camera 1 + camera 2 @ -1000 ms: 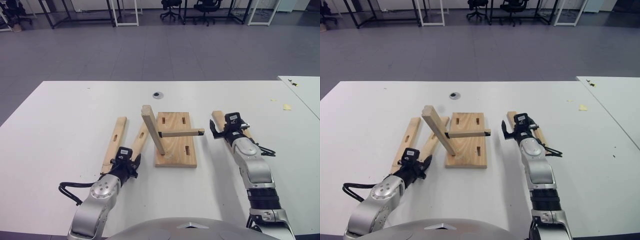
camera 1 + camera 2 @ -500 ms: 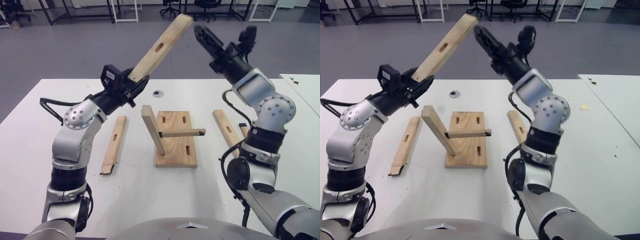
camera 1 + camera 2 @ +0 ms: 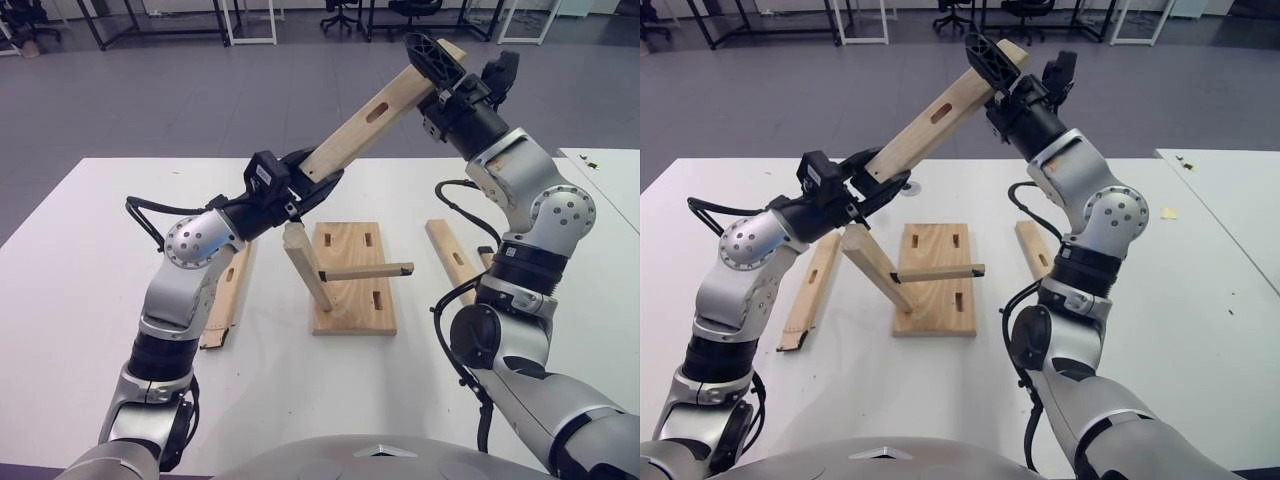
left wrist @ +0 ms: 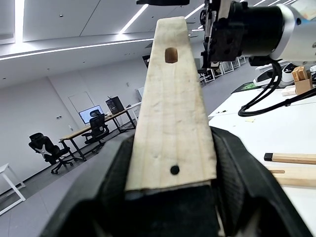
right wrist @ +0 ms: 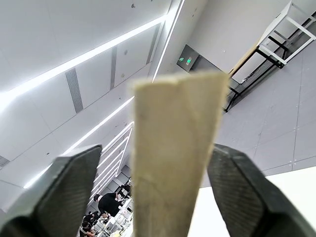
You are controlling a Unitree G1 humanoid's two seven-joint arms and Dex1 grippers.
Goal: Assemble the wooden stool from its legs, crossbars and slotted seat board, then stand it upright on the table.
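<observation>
Left gripper [image 3: 312,175] clamps leg [image 3: 372,112] above seat [image 3: 352,302]; right gripper's [image 3: 440,62] jaws straddle its tip wide: handover may drop it.

This looks like a big office or lab room. Far behind the right pincer [image 3: 440,70] there is a wide grey floor [image 3: 200,100], with black rolling chairs [image 3: 345,12] and desks on thin frames [image 3: 250,30]. Under the left pincer [image 3: 300,185] lies a long white tabletop [image 3: 90,260]. A second tabletop [image 3: 610,190] stands out past the right pincer. Above the left pincer, long strip lights [image 4: 74,47] run across the ceiling, and a screen [image 4: 93,114] sits on a far desk.
</observation>
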